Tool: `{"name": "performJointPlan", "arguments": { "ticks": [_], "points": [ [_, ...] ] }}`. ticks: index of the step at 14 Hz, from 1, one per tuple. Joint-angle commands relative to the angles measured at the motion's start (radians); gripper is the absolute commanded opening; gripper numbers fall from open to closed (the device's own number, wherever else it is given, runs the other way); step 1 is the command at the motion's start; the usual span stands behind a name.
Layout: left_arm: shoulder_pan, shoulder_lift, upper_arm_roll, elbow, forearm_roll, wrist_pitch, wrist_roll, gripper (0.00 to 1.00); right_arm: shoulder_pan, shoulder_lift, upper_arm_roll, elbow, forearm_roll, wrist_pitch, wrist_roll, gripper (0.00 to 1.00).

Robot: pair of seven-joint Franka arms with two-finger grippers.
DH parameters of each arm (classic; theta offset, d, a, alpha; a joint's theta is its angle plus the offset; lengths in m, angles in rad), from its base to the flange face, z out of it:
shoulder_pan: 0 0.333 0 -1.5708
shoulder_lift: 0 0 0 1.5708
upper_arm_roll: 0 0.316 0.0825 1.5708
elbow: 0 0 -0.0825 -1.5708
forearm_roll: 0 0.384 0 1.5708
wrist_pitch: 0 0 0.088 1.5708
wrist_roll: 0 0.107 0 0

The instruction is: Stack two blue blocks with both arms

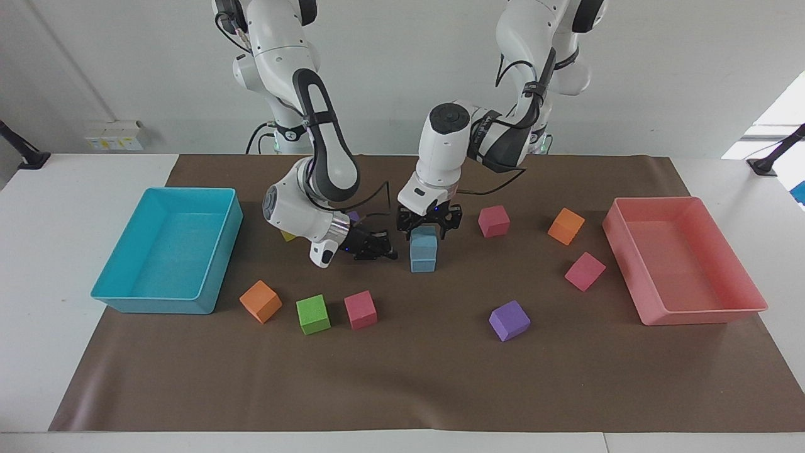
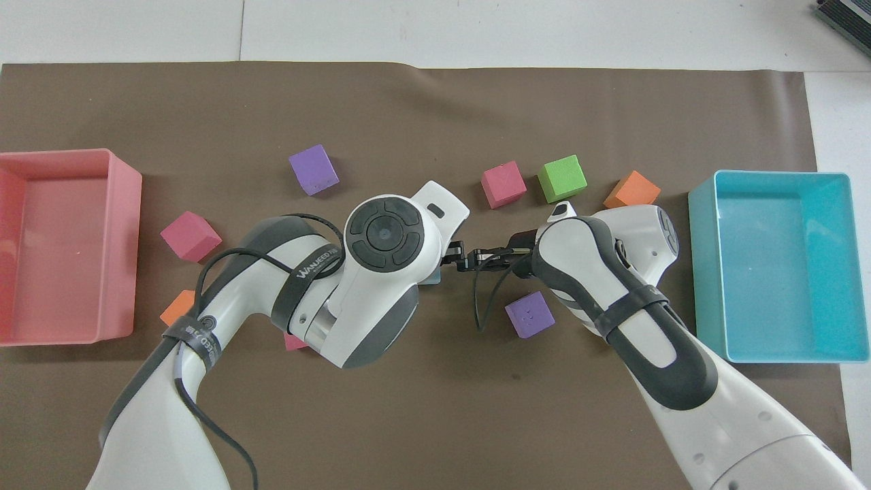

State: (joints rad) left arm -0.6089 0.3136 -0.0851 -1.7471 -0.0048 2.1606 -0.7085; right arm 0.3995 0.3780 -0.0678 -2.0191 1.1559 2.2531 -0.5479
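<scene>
stack: two light sky-blue foam cubes (image 1: pixel 423 249) one atop other, mid brown mat (image 1: pixel 402 377) | my left gripper (image 1: pixel 427 228) over top cube; fingers apart, off it | my right gripper (image 1: pixel 385 250) beside stack; fingertips together, empty

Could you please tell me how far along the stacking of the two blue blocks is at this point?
Done: the upper blue block sits squarely on the lower blue block. In hand: the left pincer is directly above the stack, its fingers spread at the top block's sides, apparently letting go. The right pincer waits beside the stack, shut and empty. Left: lifting the left arm clear without nudging the stack.
</scene>
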Motion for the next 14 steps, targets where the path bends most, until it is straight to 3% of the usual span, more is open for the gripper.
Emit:
{"name": "performJointPlan", "arguments": {
  "ticks": [1,2,7,10,13,14],
  "points": [
    [-0.014,-0.001,0.013,-0.005,0.006,0.015,-0.006,0.93,0.002,0.001,0.002,-0.009,0.036,0.026,-0.029,0.00],
    [-0.012,0.001,0.014,0.001,0.009,0.015,-0.006,1.00,0.002,0.001,0.002,-0.009,0.036,0.033,-0.029,0.00],
    [-0.003,-0.028,0.019,0.020,0.016,0.013,-0.008,1.00,-0.004,-0.007,0.000,0.013,0.021,0.022,-0.030,0.00],
    [0.014,-0.096,0.027,-0.005,0.017,-0.040,0.000,1.00,-0.010,-0.025,-0.004,0.017,0.008,0.022,-0.026,0.00],
    [0.089,-0.206,0.024,-0.084,0.017,-0.080,0.157,1.00,-0.016,-0.047,-0.012,0.025,-0.077,0.022,0.012,0.00],
    [0.115,-0.255,0.024,-0.119,0.017,-0.084,0.208,1.00,-0.019,-0.059,-0.013,0.037,-0.128,0.020,0.055,0.17]
  ]
}}
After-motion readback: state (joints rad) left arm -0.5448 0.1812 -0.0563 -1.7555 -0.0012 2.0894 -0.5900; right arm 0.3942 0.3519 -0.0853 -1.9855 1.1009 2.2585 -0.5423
